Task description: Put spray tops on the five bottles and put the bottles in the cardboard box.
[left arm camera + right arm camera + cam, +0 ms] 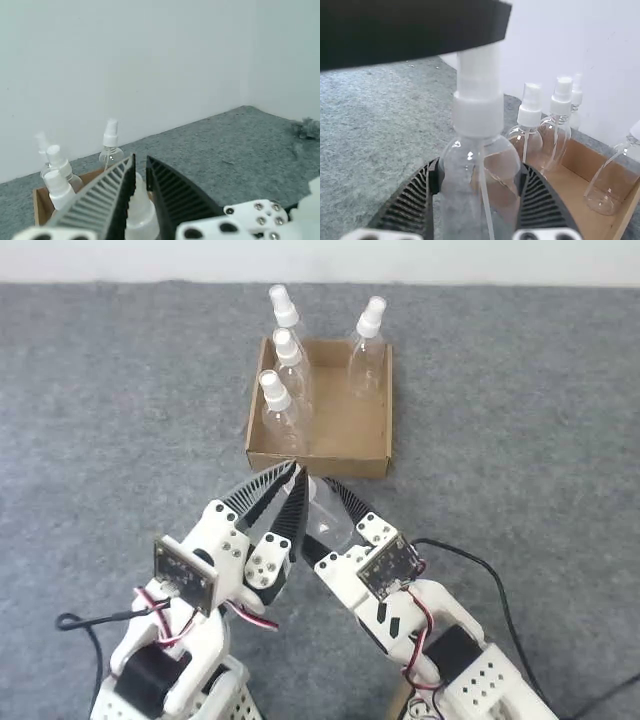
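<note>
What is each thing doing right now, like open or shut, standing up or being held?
right gripper: shut on the held bottle.
left gripper: shut on the spray top.
held bottle: upright, spray top on it.
spray top: sitting on the held bottle.
four other bottles: upright in the cardboard box, tops on.
cardboard box: open at the top.

The left tool [296,476] and right tool [318,502] meet on a bottle [332,522] just before the cardboard box [330,456].
</note>
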Controlling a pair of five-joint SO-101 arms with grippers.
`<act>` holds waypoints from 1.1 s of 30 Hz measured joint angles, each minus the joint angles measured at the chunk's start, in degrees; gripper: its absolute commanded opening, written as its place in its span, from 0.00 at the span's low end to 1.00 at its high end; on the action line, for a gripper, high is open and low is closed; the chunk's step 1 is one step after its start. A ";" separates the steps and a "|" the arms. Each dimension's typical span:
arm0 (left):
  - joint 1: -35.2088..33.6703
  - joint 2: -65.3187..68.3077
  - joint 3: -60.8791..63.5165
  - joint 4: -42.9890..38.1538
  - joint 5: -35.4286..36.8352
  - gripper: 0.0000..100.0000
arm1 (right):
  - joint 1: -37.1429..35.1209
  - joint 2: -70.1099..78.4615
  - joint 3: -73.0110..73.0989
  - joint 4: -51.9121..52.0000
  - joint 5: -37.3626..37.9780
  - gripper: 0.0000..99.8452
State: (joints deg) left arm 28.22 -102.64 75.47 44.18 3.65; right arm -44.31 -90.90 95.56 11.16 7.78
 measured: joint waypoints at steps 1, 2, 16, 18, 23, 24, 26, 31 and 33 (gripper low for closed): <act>0.00 0.00 0.00 0.00 0.00 0.03 | 0.00 0.00 0.00 0.00 0.00 0.04; 0.00 0.00 -0.09 0.00 0.00 0.03 | 0.00 0.00 0.00 0.35 0.00 0.04; -8.26 0.09 -2.64 0.44 0.88 0.03 | 3.08 0.00 0.00 2.37 0.00 0.04; -10.64 0.09 -2.64 0.44 2.29 0.03 | 4.57 0.00 0.00 2.37 0.00 0.04; -18.02 0.09 -2.64 0.44 6.95 0.03 | 5.19 0.00 0.00 2.37 0.00 0.04; -19.25 0.09 -2.64 0.44 7.74 0.03 | 5.19 0.00 0.00 2.37 0.00 0.04; -20.40 0.09 -2.64 0.44 8.62 0.03 | 5.19 0.00 0.00 2.37 0.00 0.04; -20.92 0.09 -1.14 0.44 9.05 0.03 | 2.73 0.00 -0.18 2.37 0.00 0.04; -20.84 0.09 -0.44 0.44 9.14 0.03 | 1.58 0.00 -0.18 2.37 0.00 0.04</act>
State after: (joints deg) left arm 7.38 -102.55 75.03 44.62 12.79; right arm -42.73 -90.90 95.38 13.54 7.78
